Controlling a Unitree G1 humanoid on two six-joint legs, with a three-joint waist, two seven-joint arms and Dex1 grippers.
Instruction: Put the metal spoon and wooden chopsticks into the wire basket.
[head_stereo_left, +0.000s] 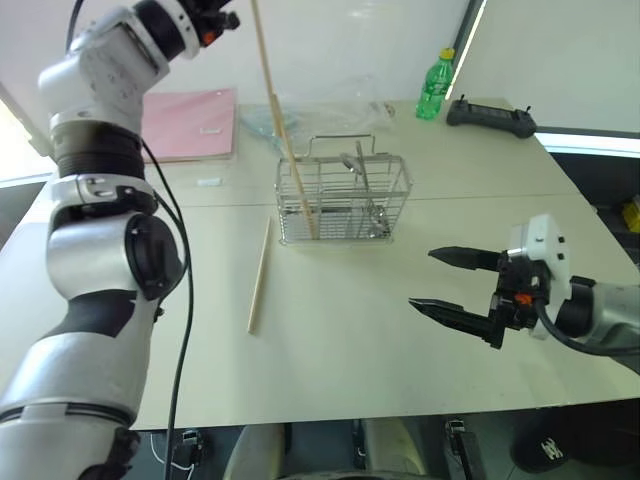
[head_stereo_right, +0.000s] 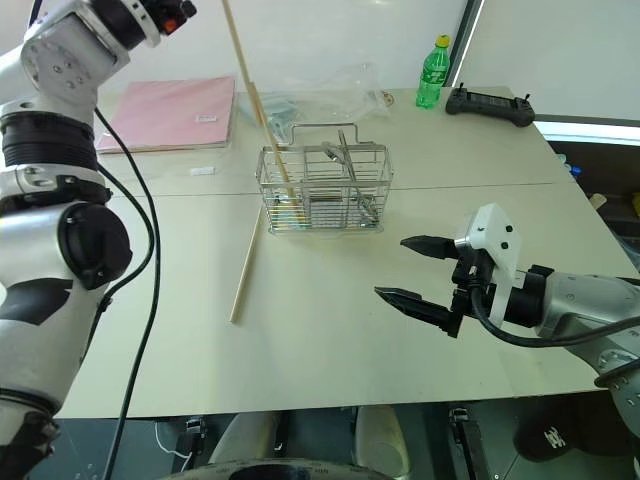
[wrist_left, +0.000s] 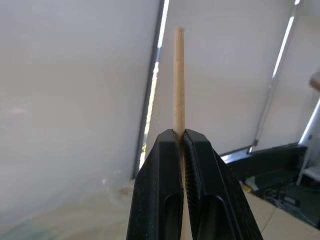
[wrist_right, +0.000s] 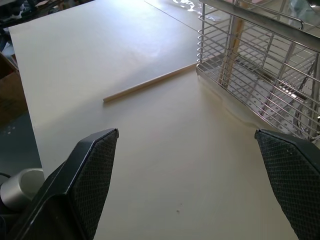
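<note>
My left gripper (head_stereo_left: 228, 17) is raised high at the far left, shut on one wooden chopstick (head_stereo_left: 285, 130). That stick slants down with its lower end above the wire basket (head_stereo_left: 400, 185); in the left wrist view it stands up between the closed fingers (wrist_left: 160, 190). A second wooden chopstick (head_stereo_left: 260, 275) lies flat on the table just left of the basket, also seen as the chopstick (wrist_right: 150, 82) in the right wrist view. The metal spoon (head_stereo_left: 363, 180) leans inside the basket. My right gripper (head_stereo_left: 422, 278) hovers open and empty over the table, right of and nearer than the basket (wrist_right: 260, 65).
Behind the basket lie a clear plastic bag (head_stereo_left: 320, 108), a pink folder (head_stereo_left: 190, 122), a green bottle (head_stereo_left: 435, 85) and a black controller (head_stereo_left: 490, 115). A small white piece (head_stereo_left: 208, 182) sits left of the basket. The table's edge (head_stereo_left: 400, 412) runs near me.
</note>
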